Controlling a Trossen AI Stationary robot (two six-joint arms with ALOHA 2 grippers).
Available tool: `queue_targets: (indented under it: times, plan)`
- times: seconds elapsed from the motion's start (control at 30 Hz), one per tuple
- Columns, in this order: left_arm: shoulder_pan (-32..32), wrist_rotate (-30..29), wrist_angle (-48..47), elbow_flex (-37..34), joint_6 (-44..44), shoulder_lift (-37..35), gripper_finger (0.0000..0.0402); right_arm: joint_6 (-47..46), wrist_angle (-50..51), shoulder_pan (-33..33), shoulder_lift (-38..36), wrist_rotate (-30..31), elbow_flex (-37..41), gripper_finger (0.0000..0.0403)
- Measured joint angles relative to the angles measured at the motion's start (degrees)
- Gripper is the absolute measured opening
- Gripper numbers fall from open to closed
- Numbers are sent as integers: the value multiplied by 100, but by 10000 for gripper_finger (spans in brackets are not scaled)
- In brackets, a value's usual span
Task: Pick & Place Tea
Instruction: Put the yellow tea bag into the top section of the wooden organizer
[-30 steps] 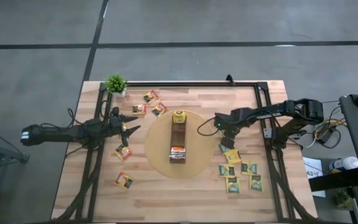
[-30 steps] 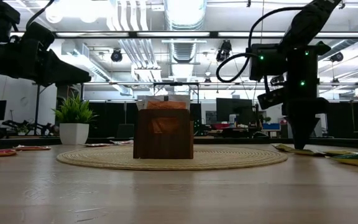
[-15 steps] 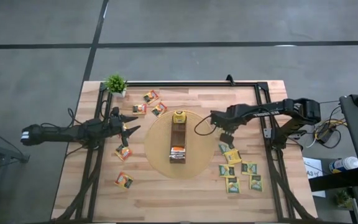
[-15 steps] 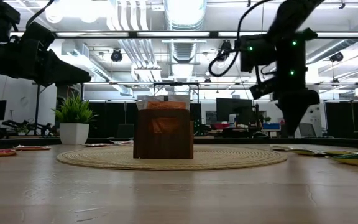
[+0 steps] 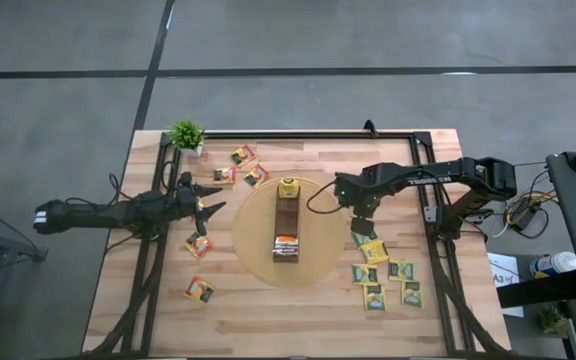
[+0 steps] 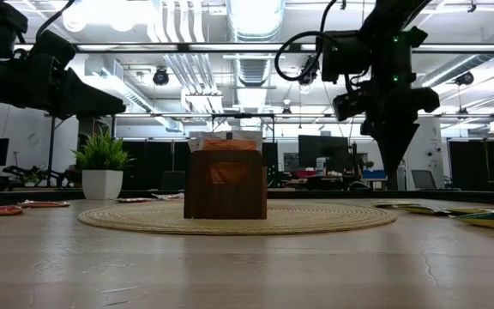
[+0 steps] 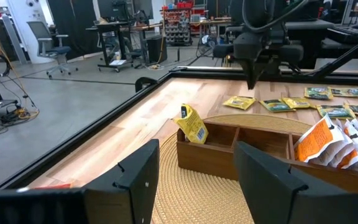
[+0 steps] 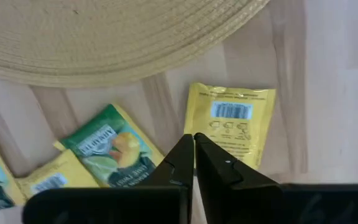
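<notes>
In the high view, the right gripper (image 5: pixel 358 213) is seen right of centre, raised above the bench (image 5: pixel 298 320) just off the right rim of the round woven mat (image 5: pixel 253 245), with its fingers (image 8: pixel 219 163) pressed together and nothing held between them. In the right wrist view, a yellow sachet (image 8: pixel 234 123) is seen lying flat on the wood just beyond the fingertips, beside a green-and-yellow sachet (image 8: pixel 107 149), both just outside the mat's edge. A cluster of green-and-yellow sachets (image 5: pixel 388 280) is spread on the bench at lower right of the high view. The left gripper (image 5: pixel 208 207) is held at the left of the frame, beside the mat, with its fingers (image 7: pixel 135 180) spread wide and empty. Orange sachets (image 5: pixel 240 168) lie at upper left near the small potted plant (image 5: pixel 186 133), and two more (image 5: pixel 198 265) lie at lower left. On the mat's middle stands the long wooden box (image 5: pixel 287 225), in which a yellow sachet (image 7: pixel 192 124) is lodged upright at one end and orange sachets (image 7: pixel 325 142) are packed at the other.
</notes>
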State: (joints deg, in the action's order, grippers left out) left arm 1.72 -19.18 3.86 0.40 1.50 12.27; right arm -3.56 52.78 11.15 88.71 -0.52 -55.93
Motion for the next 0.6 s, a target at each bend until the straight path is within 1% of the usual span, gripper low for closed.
queue_targets:
  times: [0.07,0.17,0.3,0.43,0.5,0.6]
  plan:
    - [0,0,0,-1,2,-1,202,75,8,4,0,0,0,29]
    - [0,0,-1,-1,1,1,202,98,15,0,0,-3,-2,63]
    - [0,0,-2,0,2,0,202,101,-2,0,-4,-11,73,126]
    - [4,0,0,0,2,-1,202,299,-172,0,-2,66,263,188]
    - [4,0,0,1,2,-1,202,217,-234,0,0,188,343,209]
    - [4,0,0,0,0,0,202,31,-235,5,0,223,461,228]
